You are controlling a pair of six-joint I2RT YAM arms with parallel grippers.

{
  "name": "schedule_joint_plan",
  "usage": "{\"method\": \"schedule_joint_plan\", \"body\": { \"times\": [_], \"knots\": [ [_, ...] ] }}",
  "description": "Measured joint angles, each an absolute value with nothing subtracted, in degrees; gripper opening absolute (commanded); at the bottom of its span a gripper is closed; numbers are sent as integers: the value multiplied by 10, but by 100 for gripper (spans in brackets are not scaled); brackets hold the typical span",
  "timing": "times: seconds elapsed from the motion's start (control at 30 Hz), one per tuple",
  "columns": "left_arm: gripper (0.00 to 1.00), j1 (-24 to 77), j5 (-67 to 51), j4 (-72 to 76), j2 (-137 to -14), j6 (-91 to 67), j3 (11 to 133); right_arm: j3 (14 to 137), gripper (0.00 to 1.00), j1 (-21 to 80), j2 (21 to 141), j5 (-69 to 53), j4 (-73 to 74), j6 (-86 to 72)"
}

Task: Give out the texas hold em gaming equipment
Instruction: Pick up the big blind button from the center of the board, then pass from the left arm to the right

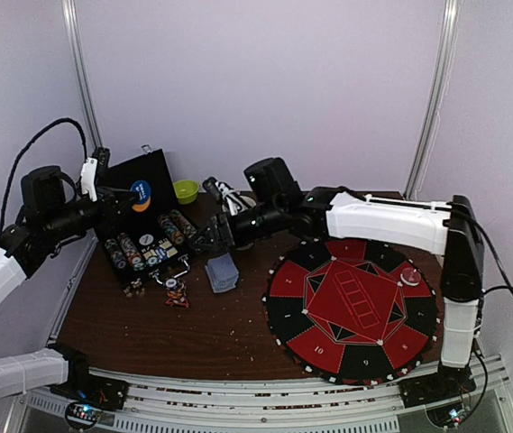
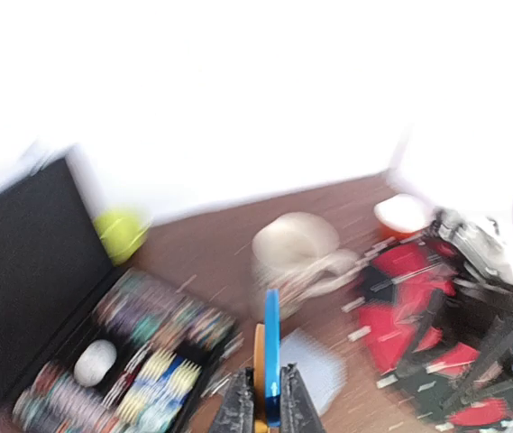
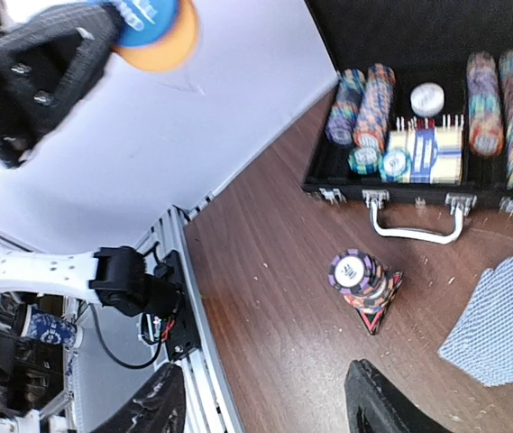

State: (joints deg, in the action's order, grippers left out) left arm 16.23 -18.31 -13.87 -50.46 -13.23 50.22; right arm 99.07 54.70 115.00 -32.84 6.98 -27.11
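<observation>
Top view: the left gripper (image 1: 130,193) is clamped on round blue and orange button discs (image 1: 141,192), raised before the open black chip case (image 1: 152,171). The right gripper (image 1: 200,242) hangs near the grey-blue-backed playing cards (image 1: 223,272).

Left wrist: the discs stand edge-on between the fingers (image 2: 238,410).

Right wrist: the jaws are spread apart with nothing between them; a stack of striped poker chips (image 3: 358,271) sits on the brown table (image 3: 274,298).

Pale lilac walls (image 1: 283,81), metal corner posts (image 1: 432,99), dark wood table (image 1: 211,325), aluminium rails (image 1: 265,397) in front.

Left hand (image 3: 103,34) pinches blue and orange discs (image 3: 152,27); chip stack (image 3: 360,275) near card pile (image 3: 499,320), before open case (image 3: 391,36).
</observation>
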Motion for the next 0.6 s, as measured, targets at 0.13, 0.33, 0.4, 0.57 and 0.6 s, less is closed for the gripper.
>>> {"method": "schedule_joint_plan", "body": {
  "times": [0.13, 0.33, 0.4, 0.57, 0.6],
  "knots": [
    [0, 175, -314, -34, -504, -178, 487, 992, 60, 541, 1063, -340, 101, -209],
    [0, 233, -421, 39, -523, -205, 471, 1006, 58, 539, 1005, -359, 113, -159],
    [0, 249, -446, 52, -533, -205, 473, 1010, 57, 539, 1006, -359, 110, -152],
    [0, 271, -484, 62, -561, -204, 478, 1026, 58, 542, 1030, -367, 111, -145],
    [0, 272, -489, 62, -564, -204, 478, 1028, 57, 542, 1035, -368, 110, -143]
  ]
}}
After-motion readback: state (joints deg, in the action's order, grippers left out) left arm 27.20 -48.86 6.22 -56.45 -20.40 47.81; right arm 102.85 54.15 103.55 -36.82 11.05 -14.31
